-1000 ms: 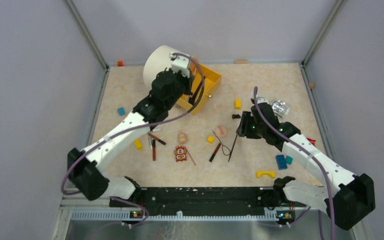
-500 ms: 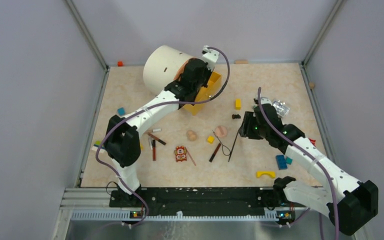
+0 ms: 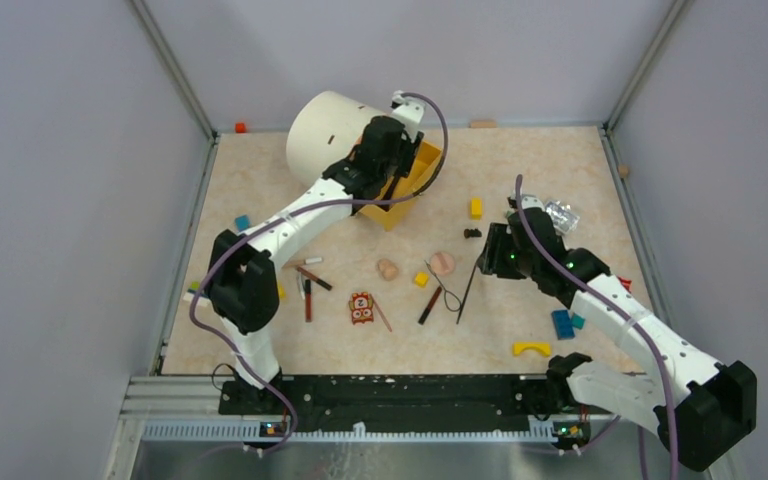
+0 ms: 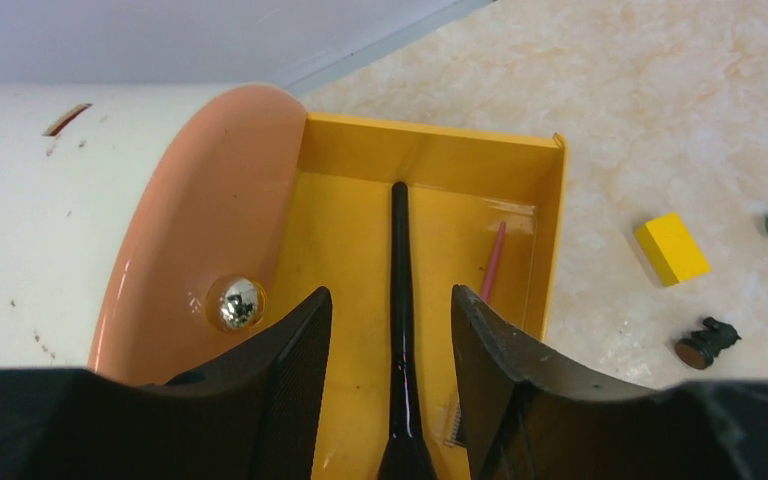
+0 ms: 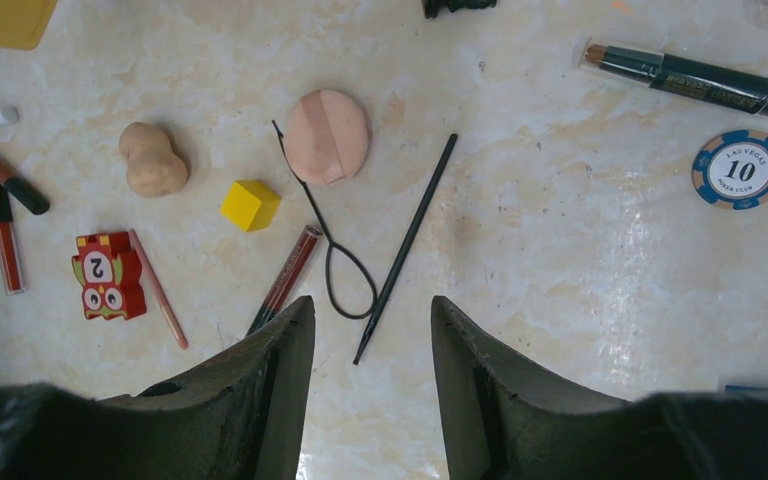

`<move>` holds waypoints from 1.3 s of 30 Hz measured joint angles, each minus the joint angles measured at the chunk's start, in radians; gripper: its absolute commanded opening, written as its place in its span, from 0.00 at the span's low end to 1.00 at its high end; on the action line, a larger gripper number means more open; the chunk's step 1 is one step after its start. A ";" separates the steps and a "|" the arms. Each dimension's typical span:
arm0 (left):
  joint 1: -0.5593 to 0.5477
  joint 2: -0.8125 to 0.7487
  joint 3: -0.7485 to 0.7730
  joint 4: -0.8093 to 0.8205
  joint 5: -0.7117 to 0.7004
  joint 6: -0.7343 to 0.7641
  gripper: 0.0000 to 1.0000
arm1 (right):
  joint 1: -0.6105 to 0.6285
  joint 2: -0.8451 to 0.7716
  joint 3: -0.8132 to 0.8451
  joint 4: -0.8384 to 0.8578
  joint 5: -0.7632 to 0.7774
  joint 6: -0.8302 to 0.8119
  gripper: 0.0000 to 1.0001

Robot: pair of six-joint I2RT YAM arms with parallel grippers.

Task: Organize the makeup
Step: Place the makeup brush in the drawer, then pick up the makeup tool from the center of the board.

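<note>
My left gripper (image 4: 390,300) hangs open over the yellow tray (image 4: 430,160), fingers either side of a black brush (image 4: 400,270) that lies in the tray untouched. A pink stick (image 4: 492,262) rests beside it. My right gripper (image 5: 372,305) is open and empty above the table, just short of a thin black stick (image 5: 406,245) and the black wire-loop tool (image 5: 335,255). Nearby lie a round peach puff (image 5: 327,135), a tan puff (image 5: 150,160), a red-brown pencil (image 5: 282,278), a pink stick (image 5: 158,288) and pencils (image 5: 0,230) at the left.
A white cylinder (image 3: 330,135) lies against the tray. A yellow block (image 5: 250,203), the red toy figure (image 5: 105,273), a poker chip (image 5: 740,168) and a dark stick (image 5: 700,78) sit among the makeup. Blue blocks (image 3: 563,322) and a yellow arch (image 3: 531,348) lie near the right arm.
My left arm swung over the tray and its gripper went from shut to open, leaving the black brush in the tray. The tan puff rolled a little right. The right arm barely moved.
</note>
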 measured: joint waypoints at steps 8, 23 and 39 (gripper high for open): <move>0.000 -0.219 -0.167 -0.062 0.069 -0.123 0.58 | 0.000 0.029 -0.015 0.049 -0.052 -0.003 0.47; 0.000 -0.730 -0.941 -0.084 0.083 -0.655 0.73 | 0.003 0.094 -0.028 0.103 -0.089 0.000 0.49; 0.000 -0.441 -0.962 0.115 0.217 -0.863 0.74 | 0.003 0.097 -0.028 0.102 -0.093 0.000 0.49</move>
